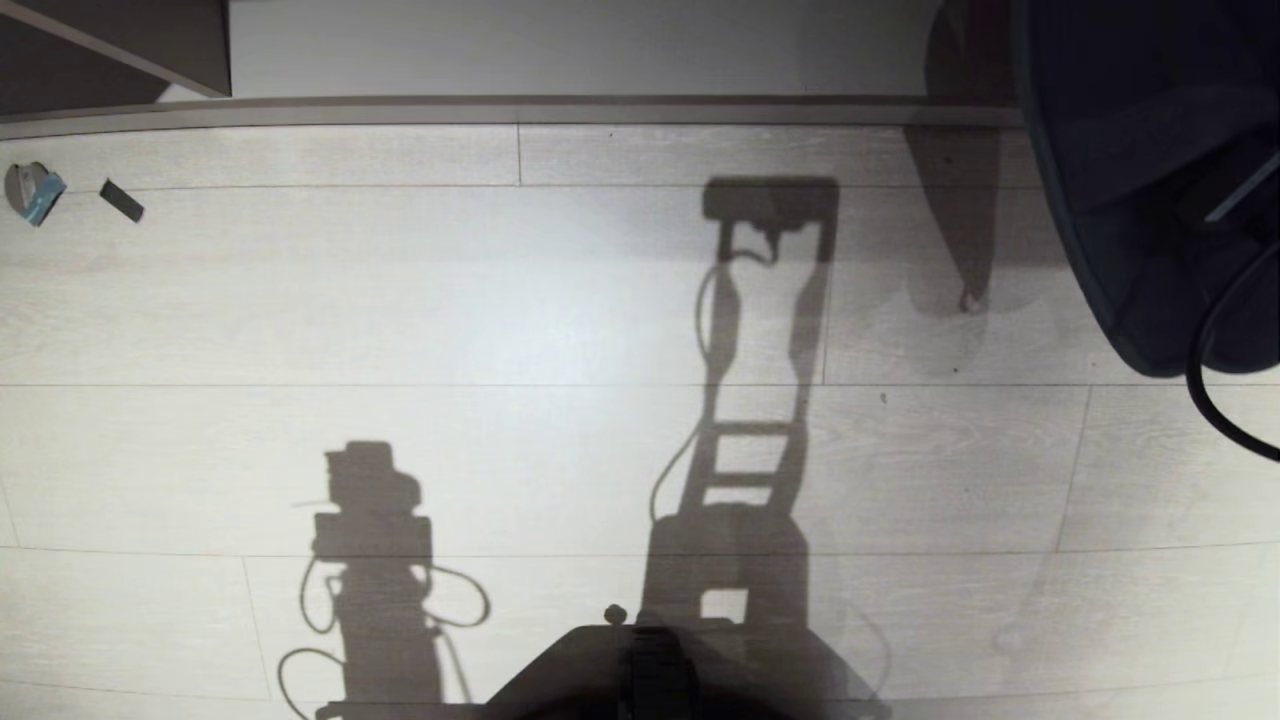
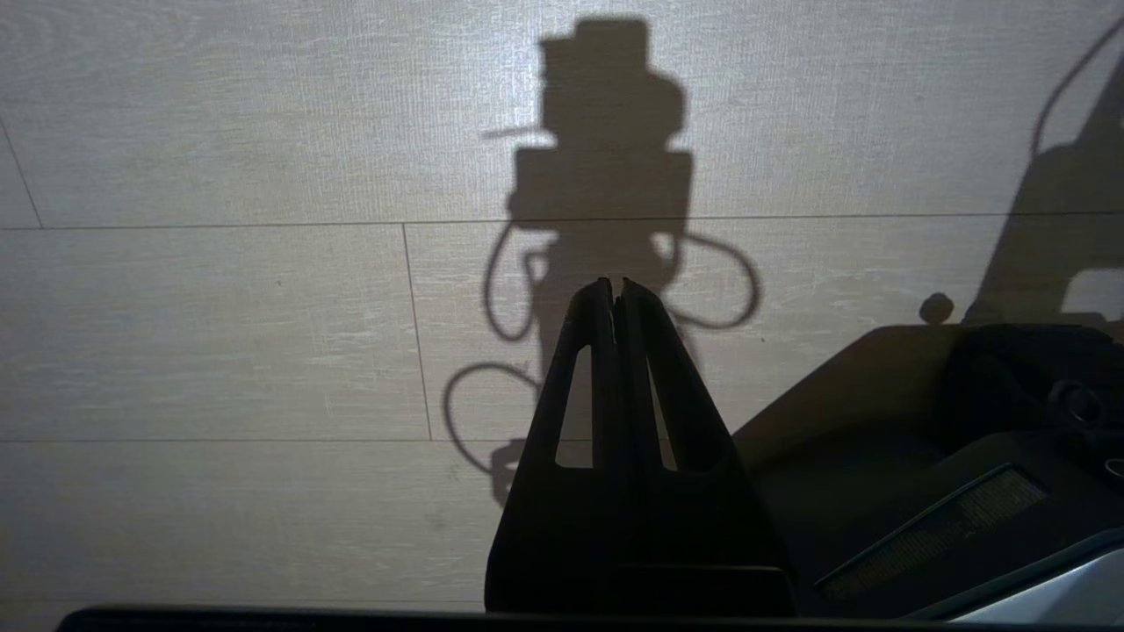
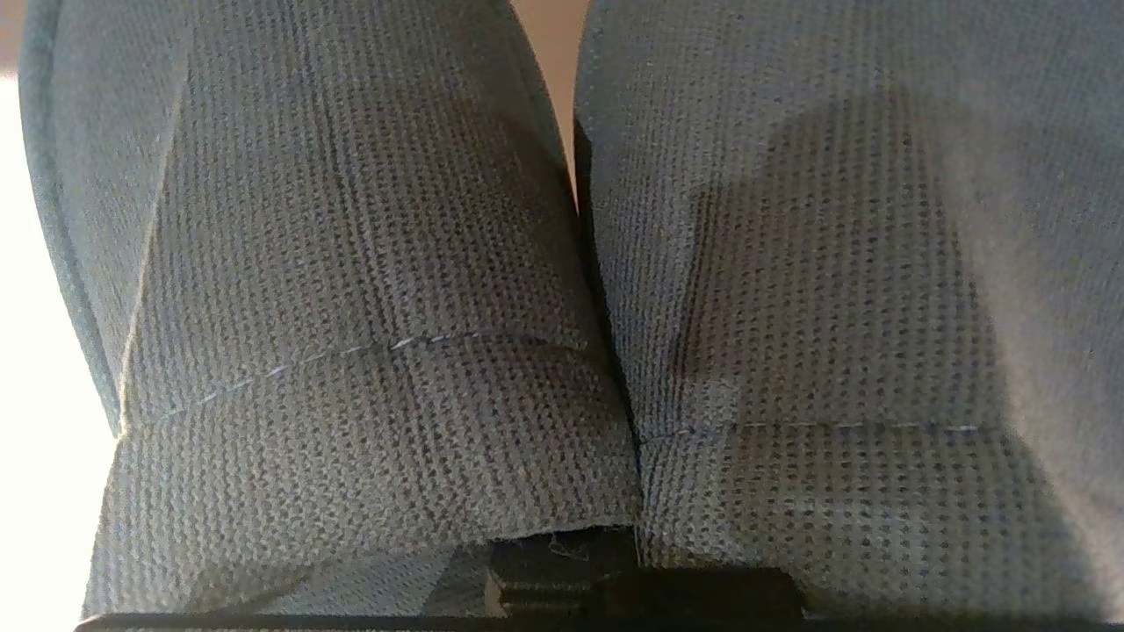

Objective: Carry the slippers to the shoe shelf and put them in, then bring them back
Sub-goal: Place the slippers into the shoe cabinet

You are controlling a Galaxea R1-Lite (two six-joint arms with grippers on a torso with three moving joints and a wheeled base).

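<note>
right wrist view: two slippers side by side, right gripper clenched on them; left gripper clenched, empty.

Pale wood-grain plank floor, seams running across the frame, filling nearly the whole head view. Along the upper edge, a taupe baseboard strip with a white wall face above it. At upper left, lying directly on the planks: a small grey-and-blue scrap and, just beside it, a small dark flat strip, the two apart. Across centre and lower left, dark shadows of the machine thrown on the boards.
</note>
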